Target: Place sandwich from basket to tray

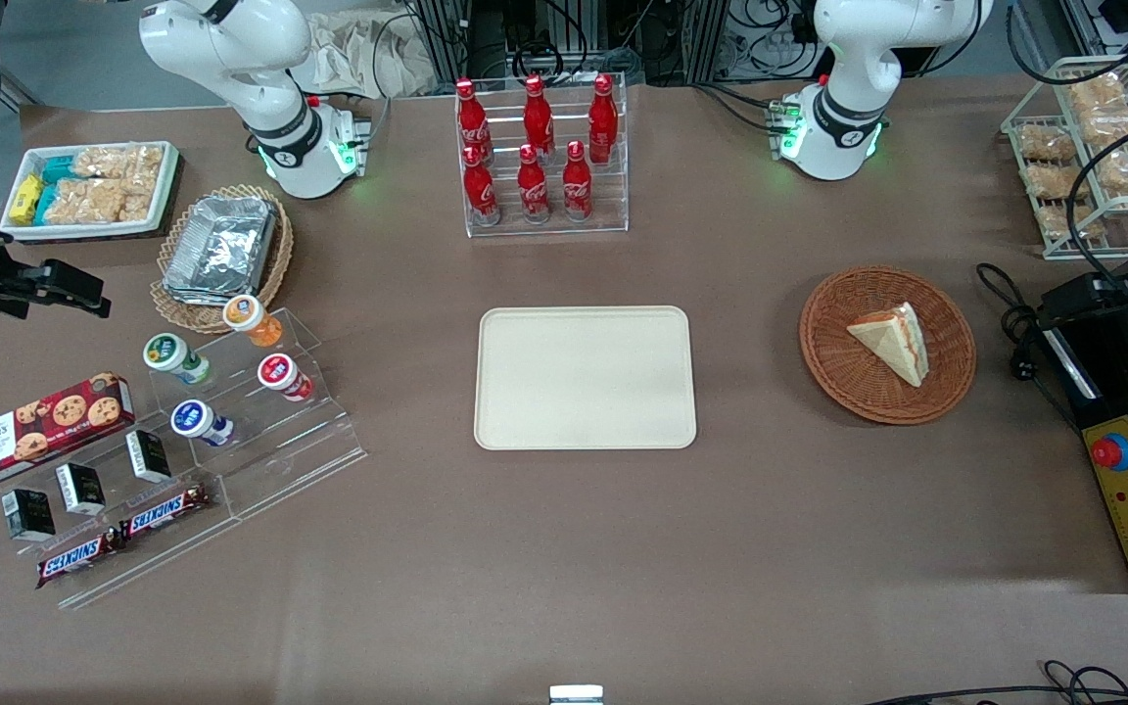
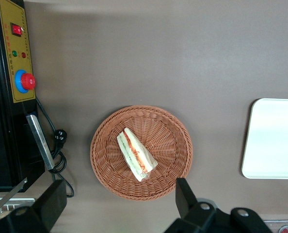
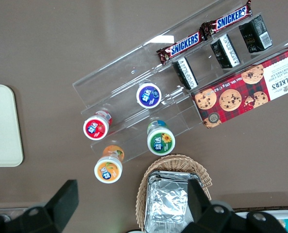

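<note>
"Snickers" on bars (image 3: 200,33), "Walker's" on cookie box (image 3: 248,88)

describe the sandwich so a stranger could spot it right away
Find the cream tray mid-table, then the round reddish-brown wicker basket toward the working arm's end, under the open gripper. The sandwich lies in it: a pale wedge with an orange-red filling stripe.

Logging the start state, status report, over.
Hand open, high above the basket, holding nothing. Sandwich lies in basket. Tray bare. Nothing between basket and tray.
</note>
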Motion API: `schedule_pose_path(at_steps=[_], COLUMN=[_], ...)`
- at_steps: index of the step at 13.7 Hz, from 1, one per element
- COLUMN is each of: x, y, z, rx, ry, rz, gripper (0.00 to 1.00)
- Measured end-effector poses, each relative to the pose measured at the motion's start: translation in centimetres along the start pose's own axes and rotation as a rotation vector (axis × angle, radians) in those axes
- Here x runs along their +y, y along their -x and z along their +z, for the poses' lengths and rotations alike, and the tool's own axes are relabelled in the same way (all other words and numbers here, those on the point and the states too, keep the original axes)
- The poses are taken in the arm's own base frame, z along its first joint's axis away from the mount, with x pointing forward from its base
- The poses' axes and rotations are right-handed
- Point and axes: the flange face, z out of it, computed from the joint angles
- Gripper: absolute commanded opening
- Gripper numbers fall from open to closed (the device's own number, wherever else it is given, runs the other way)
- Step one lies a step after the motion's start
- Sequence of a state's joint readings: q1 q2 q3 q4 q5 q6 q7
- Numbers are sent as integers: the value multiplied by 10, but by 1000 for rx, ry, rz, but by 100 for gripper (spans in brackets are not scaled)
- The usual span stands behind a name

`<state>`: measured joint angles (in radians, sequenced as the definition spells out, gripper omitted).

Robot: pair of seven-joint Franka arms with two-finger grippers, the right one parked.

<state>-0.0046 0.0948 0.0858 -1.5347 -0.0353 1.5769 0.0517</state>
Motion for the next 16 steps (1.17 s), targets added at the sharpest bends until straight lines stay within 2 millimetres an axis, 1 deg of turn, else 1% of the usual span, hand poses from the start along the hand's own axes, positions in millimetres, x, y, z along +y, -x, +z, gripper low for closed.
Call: schedule_pose_path(at_steps=[6, 11, 13, 16], x=[0, -3, -11, -26], y=[0, 8, 12, 25], z=[1, 10, 18, 40], rx=[-3, -86, -112, -125], ry=[0, 4, 6, 26], rz=[0, -13, -46, -87], gripper=[100, 100, 100, 100])
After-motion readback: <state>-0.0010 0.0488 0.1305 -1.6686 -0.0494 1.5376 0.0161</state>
